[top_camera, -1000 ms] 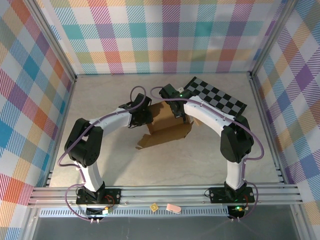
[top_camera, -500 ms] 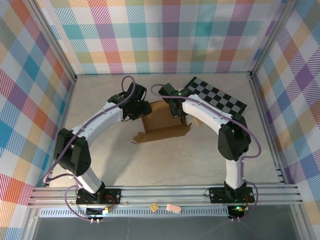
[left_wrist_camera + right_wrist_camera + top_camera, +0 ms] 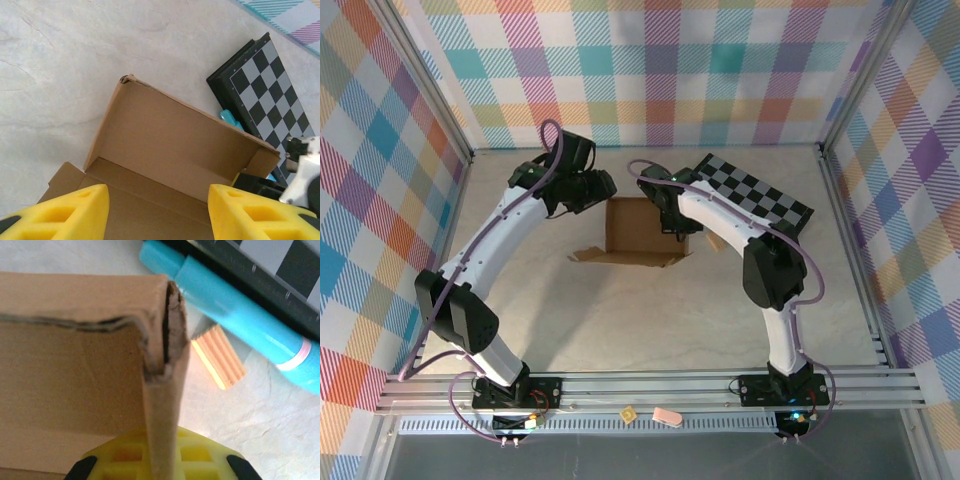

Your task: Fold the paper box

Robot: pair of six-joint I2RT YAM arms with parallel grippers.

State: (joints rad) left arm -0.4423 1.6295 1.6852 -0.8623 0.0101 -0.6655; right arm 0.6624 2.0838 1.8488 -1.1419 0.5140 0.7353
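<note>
On the overhead camera, my left pincer sits off the far left corner of the paper box, apart from the cardboard. The box lies open-topped on the worktop, just to the right of that pincer, with a flap spread out along its near edge. My right pincer sits on the box's right wall, and the checkered board lies just past it to the right.

On the left wrist camera, the left pincer is spread, its yellow fingers wide apart with nothing caught between them. The paper box lies below and ahead of it, its far wall upright. Ahead and to the right I see the checkered board, with a teal marker between the board and the box wall.

On the right wrist camera, the right pincer is pressed together on the box's upright side wall, and the cardboard edge rises straight out of its yellow fingers. The inside of the paper box lies to its left. To its right, a ridged peach block lies on the worktop just beside the wall. Beyond the block, the teal marker lies along the edge of the checkered board.
</note>
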